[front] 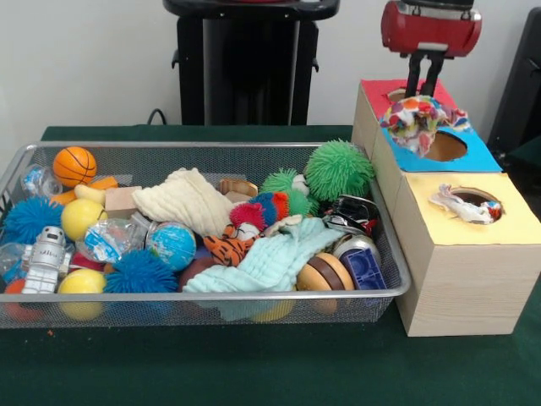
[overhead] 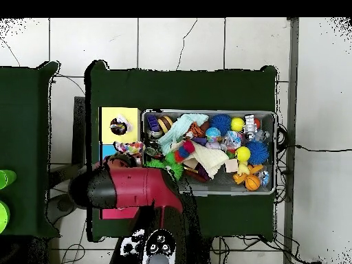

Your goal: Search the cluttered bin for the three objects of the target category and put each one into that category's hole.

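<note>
Nearest the camera we had the cluttered bin (front: 397,292), its mesh wall fronting a heap of balls, toys, a mint-green cloth (front: 270,262) and a plain cream cloth (front: 182,199). We could pick out no printed rag among them. Beside it stood the boxes, and one printed rag (front: 461,205) already lay in the yellow-topped hole (front: 482,196), partly draped over its rim. Above the blue-topped hole (front: 445,146) the gripper (front: 423,91) hung with its fingers closed on a second printed rag (front: 414,118), pinched at the top so the bulk bunched below. We judged the rag light, limp and easy to snag: a pinch on a raised fold suited it, and it would likely need lowering well into the hole, or it might hang on the rim.
</note>
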Controlling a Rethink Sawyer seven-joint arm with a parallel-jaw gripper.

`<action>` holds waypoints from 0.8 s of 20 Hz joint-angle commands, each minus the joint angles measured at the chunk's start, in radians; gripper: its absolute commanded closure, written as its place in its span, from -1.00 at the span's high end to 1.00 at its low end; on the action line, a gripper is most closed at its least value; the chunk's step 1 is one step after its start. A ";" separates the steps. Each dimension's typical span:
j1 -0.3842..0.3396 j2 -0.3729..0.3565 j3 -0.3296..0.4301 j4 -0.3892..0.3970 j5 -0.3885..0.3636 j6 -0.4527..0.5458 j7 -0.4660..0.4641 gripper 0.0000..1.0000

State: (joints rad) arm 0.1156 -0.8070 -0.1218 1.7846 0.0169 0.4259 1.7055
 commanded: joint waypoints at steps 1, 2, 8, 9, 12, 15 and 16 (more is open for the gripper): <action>0.016 0.137 -0.035 -0.163 0.098 0.019 0.310 -1.00; 0.023 0.144 -0.040 -0.179 0.108 0.033 0.317 -1.00; 0.067 0.208 -0.081 -0.288 0.161 0.100 0.357 -1.00; 0.073 0.220 -0.087 -0.311 0.166 0.113 0.357 -1.00; 0.080 0.249 -0.099 -0.351 0.174 0.130 0.349 -1.00; 0.079 0.259 -0.096 -0.345 0.182 0.123 0.343 -1.00; 0.079 0.264 -0.089 -0.323 0.190 0.114 0.349 -1.00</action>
State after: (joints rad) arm 0.1982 -0.6219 -0.2087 1.5246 0.1537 0.4273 1.7947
